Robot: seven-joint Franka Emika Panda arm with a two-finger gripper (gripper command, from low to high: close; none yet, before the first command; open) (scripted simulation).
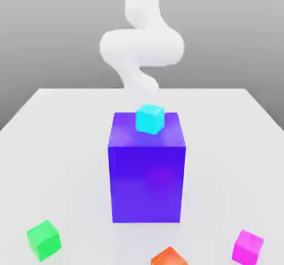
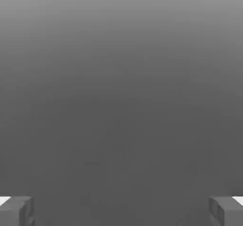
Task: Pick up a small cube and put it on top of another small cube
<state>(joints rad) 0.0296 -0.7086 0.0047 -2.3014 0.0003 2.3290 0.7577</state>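
Observation:
The small cube (image 1: pixel 247 246), glossy magenta-pink, lies on the white table near the front edge, at the exterior view's right. A cyan cube (image 1: pixel 150 118) of about the same size rests on top of the big blue-purple block (image 1: pixel 146 175) in the middle of the table. My white arm (image 1: pixel 141 46) rises behind that block, far from the magenta cube. In the hand view my gripper (image 2: pixel 121 212) is open, its grey fingertips (image 2: pixel 17 212) set far apart with nothing between them and only grey background ahead.
A green cube (image 1: pixel 43 239) sits at the front on the exterior view's left, and an orange cube (image 1: pixel 168 256) lies at the front edge in the middle. The white table (image 1: pixel 66 147) stretches around the tall block, which stands between the arm and the front cubes.

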